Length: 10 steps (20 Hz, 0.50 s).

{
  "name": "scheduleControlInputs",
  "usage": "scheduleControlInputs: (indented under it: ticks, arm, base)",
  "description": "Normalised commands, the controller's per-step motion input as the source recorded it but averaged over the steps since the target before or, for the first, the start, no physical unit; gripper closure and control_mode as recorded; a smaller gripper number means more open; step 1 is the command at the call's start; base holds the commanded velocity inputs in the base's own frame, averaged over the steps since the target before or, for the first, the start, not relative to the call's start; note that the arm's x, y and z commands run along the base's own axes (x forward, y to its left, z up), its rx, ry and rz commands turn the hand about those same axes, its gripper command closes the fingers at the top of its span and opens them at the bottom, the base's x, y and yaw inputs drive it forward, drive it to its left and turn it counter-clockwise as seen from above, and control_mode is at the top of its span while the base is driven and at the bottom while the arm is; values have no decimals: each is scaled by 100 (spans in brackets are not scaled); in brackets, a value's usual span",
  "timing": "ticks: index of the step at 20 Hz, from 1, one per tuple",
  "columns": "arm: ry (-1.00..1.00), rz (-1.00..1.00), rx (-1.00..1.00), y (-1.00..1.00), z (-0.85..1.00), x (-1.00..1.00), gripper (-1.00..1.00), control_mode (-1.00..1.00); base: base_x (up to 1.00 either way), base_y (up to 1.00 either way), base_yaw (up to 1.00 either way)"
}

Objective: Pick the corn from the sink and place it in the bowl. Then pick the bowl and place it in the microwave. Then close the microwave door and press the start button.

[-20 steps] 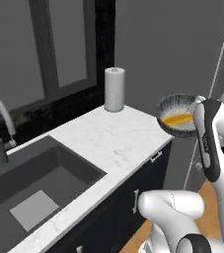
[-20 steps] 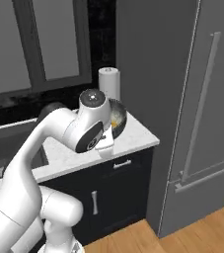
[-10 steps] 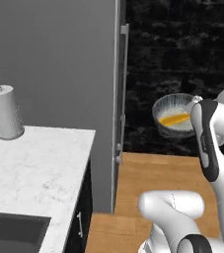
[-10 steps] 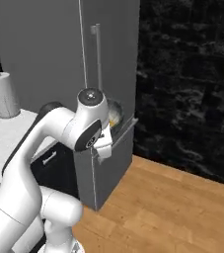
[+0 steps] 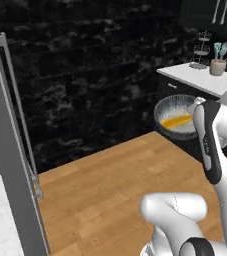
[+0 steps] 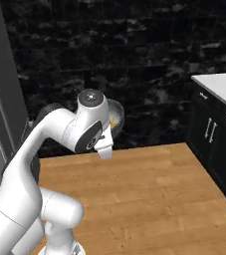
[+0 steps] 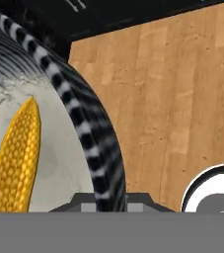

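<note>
The two-finger gripper (image 7: 101, 202) is gripping the rim of the round shallow bowl with the pale inside and the dark striped outside (image 7: 91, 143), so the bowl is hanging in the air over the wooden floor (image 7: 182, 84). The small yellow-orange corn cob (image 5: 176, 121) is lying inside the bowl, which is being kept nearly level, probably so that the corn is not rolling out. The microwave is the next goal, I judge.
</note>
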Motion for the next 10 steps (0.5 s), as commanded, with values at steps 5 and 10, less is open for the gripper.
scheduleControlInputs:
  ticks: [5,10]
  arm:
    - [0,0,0,0,0,0,100,100]
    - [0,0,0,0,0,0,100,100]
  base:
    - [-27,0,-99]
    - [-38,0,-95]
